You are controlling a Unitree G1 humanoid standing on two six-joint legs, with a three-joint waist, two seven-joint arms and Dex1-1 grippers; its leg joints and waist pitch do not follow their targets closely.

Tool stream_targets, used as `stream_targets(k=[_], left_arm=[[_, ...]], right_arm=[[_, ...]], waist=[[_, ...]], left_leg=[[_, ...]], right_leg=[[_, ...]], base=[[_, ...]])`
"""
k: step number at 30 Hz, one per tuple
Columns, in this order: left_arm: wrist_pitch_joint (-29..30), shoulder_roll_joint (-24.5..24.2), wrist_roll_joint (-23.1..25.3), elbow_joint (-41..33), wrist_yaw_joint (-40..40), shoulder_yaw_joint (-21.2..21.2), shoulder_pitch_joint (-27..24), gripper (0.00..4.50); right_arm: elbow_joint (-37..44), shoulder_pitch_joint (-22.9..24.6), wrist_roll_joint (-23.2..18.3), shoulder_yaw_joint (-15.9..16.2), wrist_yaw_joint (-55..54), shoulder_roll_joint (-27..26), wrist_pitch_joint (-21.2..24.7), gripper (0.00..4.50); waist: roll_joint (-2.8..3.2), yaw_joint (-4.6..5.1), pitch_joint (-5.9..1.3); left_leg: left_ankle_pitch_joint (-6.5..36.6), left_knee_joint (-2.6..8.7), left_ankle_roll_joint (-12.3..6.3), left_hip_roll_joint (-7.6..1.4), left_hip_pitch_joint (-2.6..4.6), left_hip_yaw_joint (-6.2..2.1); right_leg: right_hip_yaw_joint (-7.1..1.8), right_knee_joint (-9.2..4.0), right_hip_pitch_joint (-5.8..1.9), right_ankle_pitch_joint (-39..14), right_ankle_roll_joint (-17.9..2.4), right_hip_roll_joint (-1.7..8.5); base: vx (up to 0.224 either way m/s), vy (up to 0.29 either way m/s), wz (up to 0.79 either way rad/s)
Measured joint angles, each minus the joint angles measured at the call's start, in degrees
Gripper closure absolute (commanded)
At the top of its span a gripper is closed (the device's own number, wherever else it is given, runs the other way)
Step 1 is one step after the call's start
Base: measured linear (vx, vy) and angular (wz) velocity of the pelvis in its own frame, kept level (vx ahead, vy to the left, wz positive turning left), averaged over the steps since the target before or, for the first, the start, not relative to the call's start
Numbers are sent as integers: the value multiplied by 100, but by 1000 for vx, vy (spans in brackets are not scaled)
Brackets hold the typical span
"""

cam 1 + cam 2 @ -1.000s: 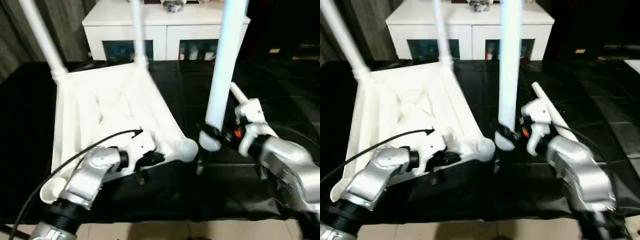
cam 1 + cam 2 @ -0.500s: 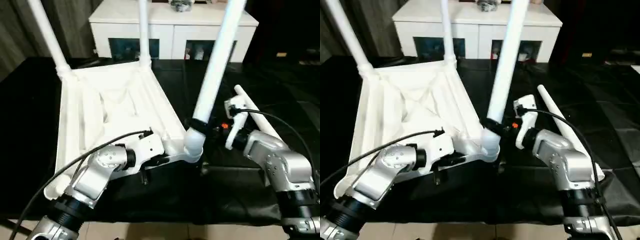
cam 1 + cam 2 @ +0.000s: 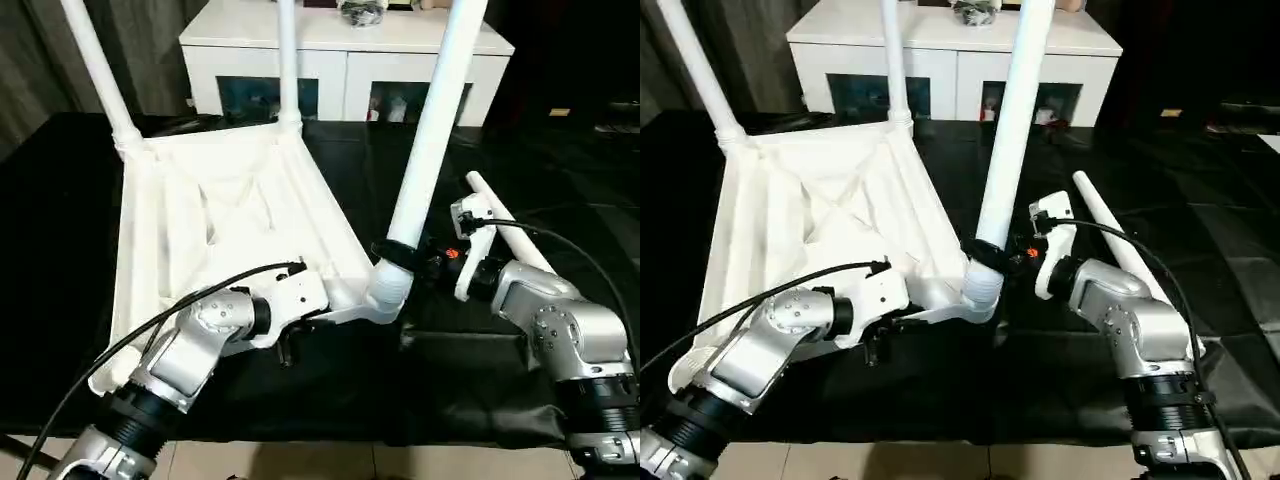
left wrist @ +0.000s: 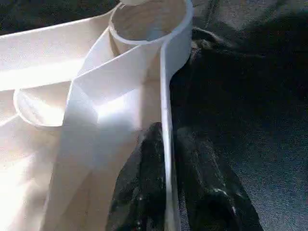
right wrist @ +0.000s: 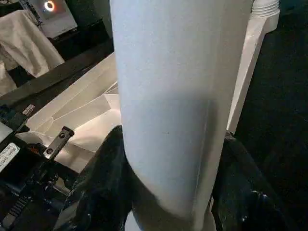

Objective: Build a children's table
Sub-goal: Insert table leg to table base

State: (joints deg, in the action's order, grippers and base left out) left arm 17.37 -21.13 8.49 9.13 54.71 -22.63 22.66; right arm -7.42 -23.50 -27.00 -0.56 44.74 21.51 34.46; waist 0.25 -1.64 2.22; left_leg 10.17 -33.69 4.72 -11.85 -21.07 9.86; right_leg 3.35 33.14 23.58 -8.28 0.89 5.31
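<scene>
Children's table top (image 3: 215, 215) lies upside down on the black-draped bench (image 3: 560, 170), near edge down. Left tool (image 4: 166, 192) pinches its near rim. Right tool (image 5: 168, 183) clamps the third leg (image 3: 425, 150), seated tilted in the near-right socket. A fourth leg (image 3: 505, 225) lies beside it, open bench beyond.

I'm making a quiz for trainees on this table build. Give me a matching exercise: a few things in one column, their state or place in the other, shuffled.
Things:
1. third leg
2. spare leg
3. left gripper
4. white cabinet

States or places:
A. lying flat on the black cloth
B. behind the work, at the back
C. tilted, its end at a corner socket
D. shut on the tabletop's rim

Pairs: 1-C, 2-A, 3-D, 4-B
</scene>
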Motion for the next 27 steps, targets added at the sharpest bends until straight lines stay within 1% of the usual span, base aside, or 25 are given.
stream_targets(k=[3,4,6,12,15,18,27], left_arm=[[14,-81,-76,14,117,-21,46,418],[25,-90,-97,7,143,-23,47,438],[66,-140,-142,-52,210,-32,31,446],[271,-548,-216,-575,456,-22,-220,450],[275,-684,-215,-667,512,-23,-263,450],[304,-705,-212,-662,503,-30,-248,450],[321,-715,-201,-622,495,-92,-179,450]], right_arm=[[0,0,49,28,75,90,-6,264],[0,0,58,40,80,117,-6,264],[0,0,56,52,100,119,-4,264],[265,47,9,114,250,184,164,264],[316,100,-25,207,357,203,282,264],[316,124,-21,353,428,219,359,264],[277,73,-10,457,459,206,484,264]], waist=[[1,0,-1],[4,-1,-3],[8,-1,-5],[10,-10,-6],[10,0,-7],[11,11,-7],[18,3,-11]], left_leg=[[0,1,0,0,1,0],[0,1,0,0,0,0],[0,2,0,-2,0,1],[0,11,0,-4,2,3],[0,9,1,-4,8,0],[1,10,1,-3,11,-2],[1,8,2,-3,11,-2]], right_leg=[[0,1,0,0,0,-1],[0,1,0,1,-1,-1],[1,2,0,4,-7,-2],[3,1,1,11,-37,-5],[2,2,-2,7,-29,-5],[3,3,-1,-2,-13,-5],[1,3,-2,0,-17,-5]], base=[[0,0,0],[0,0,0],[0,0,0],[0,0,0],[0,0,0],[0,0,0],[0,0,0]])
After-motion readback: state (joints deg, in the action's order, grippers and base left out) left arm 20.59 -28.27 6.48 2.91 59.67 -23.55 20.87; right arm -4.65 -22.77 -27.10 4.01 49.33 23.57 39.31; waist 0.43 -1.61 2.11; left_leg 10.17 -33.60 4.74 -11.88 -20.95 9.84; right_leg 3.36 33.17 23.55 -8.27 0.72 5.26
